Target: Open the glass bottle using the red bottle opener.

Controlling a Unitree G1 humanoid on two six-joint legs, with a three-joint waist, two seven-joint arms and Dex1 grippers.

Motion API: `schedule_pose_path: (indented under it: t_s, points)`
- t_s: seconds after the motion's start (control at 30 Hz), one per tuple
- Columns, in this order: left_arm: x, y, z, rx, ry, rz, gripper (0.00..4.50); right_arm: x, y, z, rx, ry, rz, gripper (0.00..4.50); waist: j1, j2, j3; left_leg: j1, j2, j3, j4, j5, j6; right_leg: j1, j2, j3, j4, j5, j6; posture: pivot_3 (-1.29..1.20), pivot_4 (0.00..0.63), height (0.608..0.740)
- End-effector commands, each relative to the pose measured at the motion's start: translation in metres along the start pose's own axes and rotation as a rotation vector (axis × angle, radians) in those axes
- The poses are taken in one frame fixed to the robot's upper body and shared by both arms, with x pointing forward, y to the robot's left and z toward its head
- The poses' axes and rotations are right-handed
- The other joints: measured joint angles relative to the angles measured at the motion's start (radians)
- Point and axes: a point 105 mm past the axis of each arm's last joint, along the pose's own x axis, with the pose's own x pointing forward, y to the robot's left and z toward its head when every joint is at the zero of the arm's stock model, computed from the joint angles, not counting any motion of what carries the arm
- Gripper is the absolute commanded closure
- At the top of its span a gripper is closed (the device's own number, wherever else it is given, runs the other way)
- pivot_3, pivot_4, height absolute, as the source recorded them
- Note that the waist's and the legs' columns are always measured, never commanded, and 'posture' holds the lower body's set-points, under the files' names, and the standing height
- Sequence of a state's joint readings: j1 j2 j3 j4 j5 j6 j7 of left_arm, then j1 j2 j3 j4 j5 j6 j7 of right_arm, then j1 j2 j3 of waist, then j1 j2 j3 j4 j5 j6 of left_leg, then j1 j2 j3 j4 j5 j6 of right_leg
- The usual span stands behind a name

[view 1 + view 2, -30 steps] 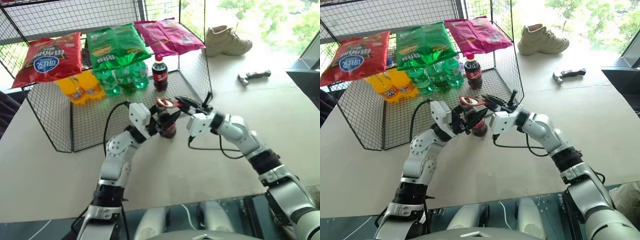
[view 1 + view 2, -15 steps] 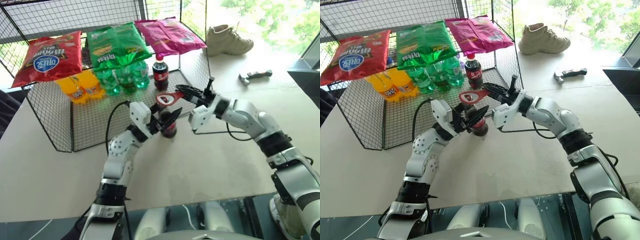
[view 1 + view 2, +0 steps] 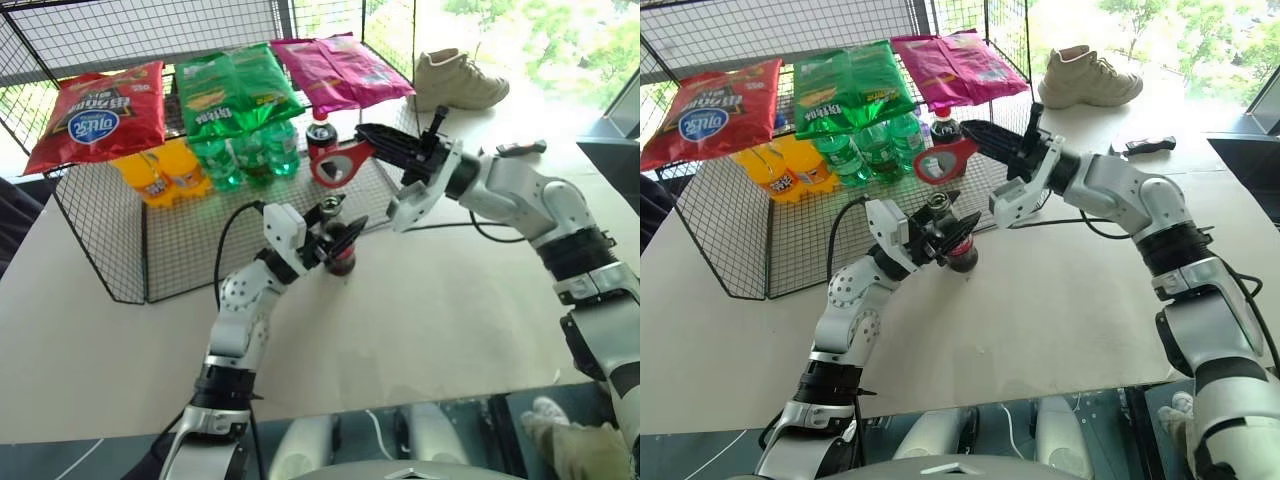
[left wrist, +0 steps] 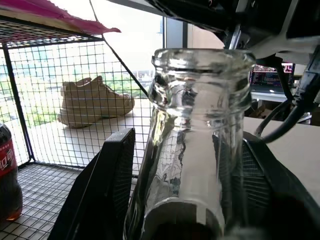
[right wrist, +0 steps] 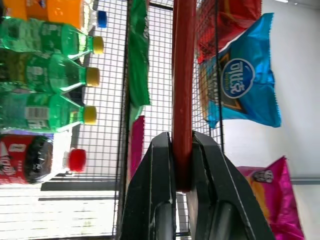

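The glass bottle point(image 3: 338, 248) stands upright on the bench point(image 3: 450, 300), toward the middle of its width, just in front of the open front edge of the wire rack point(image 3: 100, 250). The left tool point(image 3: 340, 236) grips it around the body, one black finger point(image 4: 100, 195) on each side of the glass. The bottle's mouth is bare and open at the top in the left wrist view, with no cap on it.

The red bottle opener point(image 3: 338, 162) hangs in the air above and slightly behind the bottle, apart from it, its oval ring head toward the rack's front. The right tool point(image 3: 385, 143) is shut on the opener's slim handle, which is pinched between its two fingers point(image 5: 160, 190).

Inside the rack, a plastic cola bottle point(image 3: 318, 135) stands close behind the opener's head, with green bottles point(image 3: 245, 155) and orange bottles point(image 3: 155, 175) in a row beside it. Bags of snacks, red point(image 3: 95, 115), green point(image 3: 235, 90) and pink point(image 3: 340, 70), lie on the rack's upper shelf.

The bench in front of the bottle toward the near edge is bare, and so is the stretch to the right of it. Near the far right corner lie a beige shoe point(image 3: 455, 82) and a dark tool point(image 3: 520, 149), well apart from the bottle.
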State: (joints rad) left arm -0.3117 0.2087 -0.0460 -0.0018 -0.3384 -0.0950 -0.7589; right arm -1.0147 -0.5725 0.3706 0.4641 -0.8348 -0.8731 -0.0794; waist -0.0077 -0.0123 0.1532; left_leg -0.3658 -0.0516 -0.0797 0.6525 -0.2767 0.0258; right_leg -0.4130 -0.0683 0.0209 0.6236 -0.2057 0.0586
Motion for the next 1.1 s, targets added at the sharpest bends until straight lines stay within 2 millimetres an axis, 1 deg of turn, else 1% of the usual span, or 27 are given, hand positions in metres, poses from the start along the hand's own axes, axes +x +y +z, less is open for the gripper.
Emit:
schedule_pose_path:
  t_s: [0.03, 0.17, 0.23, 0.33, 0.5, 0.67, 0.83, 0.87, 0.93, 0.97, 1.03, 1.1]
  points:
    - [0.001, -0.007, -0.011, -0.028, 0.037, -0.022, 2.30, 0.002, -0.025, -0.007, -0.028, 0.006, -0.105, 4.50, 0.000, 0.000, 0.000, 0.000, 0.000, 0.000, 0.000, 0.000, 0.000, 0.000, 0.000, 0.000, 0.000, 0.000, 0.000, 0.00, 0.150, 0.740]
    - [0.000, -0.006, -0.009, -0.028, 0.033, -0.017, 2.30, 0.002, -0.028, -0.010, 0.049, 0.038, -0.163, 4.50, -0.002, 0.000, 0.000, 0.000, 0.000, 0.001, 0.000, 0.000, 0.000, 0.000, 0.000, 0.001, 0.000, 0.000, 0.000, 0.00, 0.150, 0.740]
    - [-0.002, -0.005, -0.007, -0.033, 0.026, -0.008, 2.30, -0.001, -0.018, -0.012, 0.205, 0.092, -0.205, 4.50, -0.002, 0.000, 0.000, 0.000, 0.000, 0.000, 0.000, 0.000, 0.000, 0.000, 0.000, 0.001, 0.000, 0.000, 0.000, 0.00, 0.150, 0.740]
    - [-0.002, -0.004, -0.004, -0.037, 0.019, -0.007, 2.30, -0.004, -0.003, -0.009, 0.352, 0.127, -0.211, 4.50, -0.002, 0.000, 0.000, 0.000, 0.001, 0.000, 0.000, 0.000, 0.000, 0.001, 0.000, 0.000, 0.000, 0.000, 0.000, 0.00, 0.150, 0.740]
    - [0.000, -0.004, 0.000, -0.041, 0.010, -0.011, 2.30, -0.007, 0.011, -0.004, 0.592, 0.193, -0.253, 4.50, -0.005, 0.000, 0.000, 0.000, 0.001, 0.000, 0.000, 0.000, 0.000, 0.001, 0.000, 0.000, 0.000, 0.000, 0.000, 0.00, 0.150, 0.740]
    - [0.000, -0.003, 0.002, -0.038, 0.009, -0.007, 2.30, -0.011, 0.026, 0.010, 0.689, 0.210, -0.223, 4.50, -0.004, 0.000, 0.000, 0.000, 0.001, 0.000, 0.000, 0.000, 0.000, 0.000, 0.000, 0.000, 0.000, 0.000, 0.000, 0.00, 0.150, 0.740]
    - [-0.001, -0.002, 0.004, -0.037, 0.007, 0.001, 2.30, -0.014, 0.035, 0.016, 0.735, 0.232, -0.193, 4.50, -0.006, 0.000, 0.000, 0.000, 0.001, 0.000, 0.000, 0.000, 0.000, 0.000, 0.000, 0.000, 0.000, 0.000, 0.000, 0.00, 0.150, 0.740]
    - [-0.002, -0.001, 0.004, -0.036, 0.008, 0.004, 1.50, -0.014, 0.036, 0.016, 0.737, 0.234, -0.190, 4.50, -0.006, 0.000, 0.000, 0.000, 0.001, 0.000, 0.000, 0.000, 0.000, 0.000, 0.000, 0.000, 0.000, 0.000, 0.000, 0.00, 0.150, 0.740]
    - [-0.002, 0.001, 0.004, -0.025, 0.008, 0.016, 1.09, -0.014, 0.038, 0.017, 0.740, 0.239, -0.185, 4.50, -0.006, 0.000, 0.000, 0.000, 0.001, 0.000, 0.000, 0.000, 0.000, 0.000, 0.000, 0.000, 0.000, 0.000, 0.000, 0.00, 0.150, 0.740]
    - [-0.002, 0.001, 0.004, -0.020, 0.009, 0.019, 0.64, -0.015, 0.039, 0.017, 0.740, 0.241, -0.182, 4.50, -0.006, 0.000, 0.000, 0.000, 0.001, 0.000, 0.000, 0.000, 0.000, 0.000, 0.000, 0.000, 0.000, 0.000, 0.000, 0.00, 0.150, 0.740]
    - [-0.002, 0.002, 0.005, -0.013, 0.012, 0.020, 0.04, -0.015, 0.040, 0.017, 0.736, 0.245, -0.174, 4.50, -0.006, 0.000, 0.000, 0.000, 0.001, 0.000, 0.000, 0.000, 0.000, -0.001, 0.001, 0.000, 0.000, 0.000, 0.000, 0.00, 0.150, 0.740]
    - [-0.003, 0.001, 0.005, -0.011, 0.013, 0.015, 0.04, -0.016, 0.042, 0.016, 0.731, 0.250, -0.166, 4.50, -0.006, 0.000, 0.000, 0.000, 0.001, 0.000, 0.000, 0.000, 0.000, -0.001, 0.000, 0.000, 0.000, 0.000, 0.000, 0.00, 0.150, 0.740]
